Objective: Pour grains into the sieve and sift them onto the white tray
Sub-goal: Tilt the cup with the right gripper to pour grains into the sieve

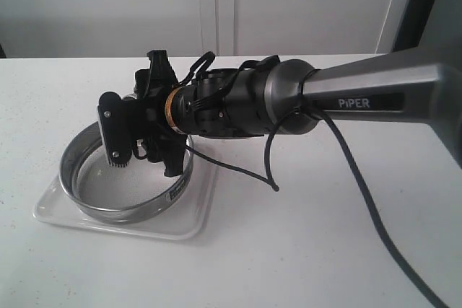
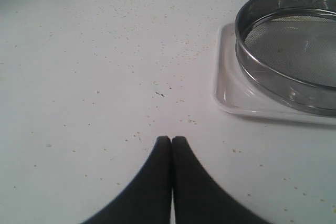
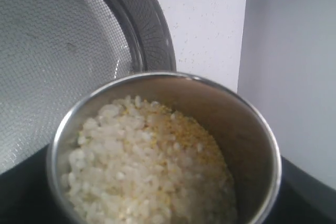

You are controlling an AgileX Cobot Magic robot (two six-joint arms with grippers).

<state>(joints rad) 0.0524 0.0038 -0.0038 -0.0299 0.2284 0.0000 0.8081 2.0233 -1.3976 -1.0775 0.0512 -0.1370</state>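
Right wrist view: pale beige-white and golden-yellow grains (image 3: 152, 166) fill a small round steel cup (image 3: 236, 129). Its mouth faces the camera, and the right gripper's (image 1: 136, 117) dark jaws clamp it over the large round steel-rimmed mesh sieve (image 1: 108, 210). That sieve lies flat, open side up, on the flat white tray (image 1: 191, 225), near-left on the white table (image 1: 325, 250). Left gripper (image 2: 171, 139) hangs apart from the tray, jaws pressed together, empty.

Our right arm (image 1: 375, 91) comes in pretty much level from the right and reaches across past the middle, with the right gripper (image 1: 141, 138) out at the far left end clamped round the cup (image 3: 247, 129). Our left gripper (image 2: 171, 140) is squeezed closed, both dark fingers (image 2: 152, 182) pressed flat against each other right up to the tips.
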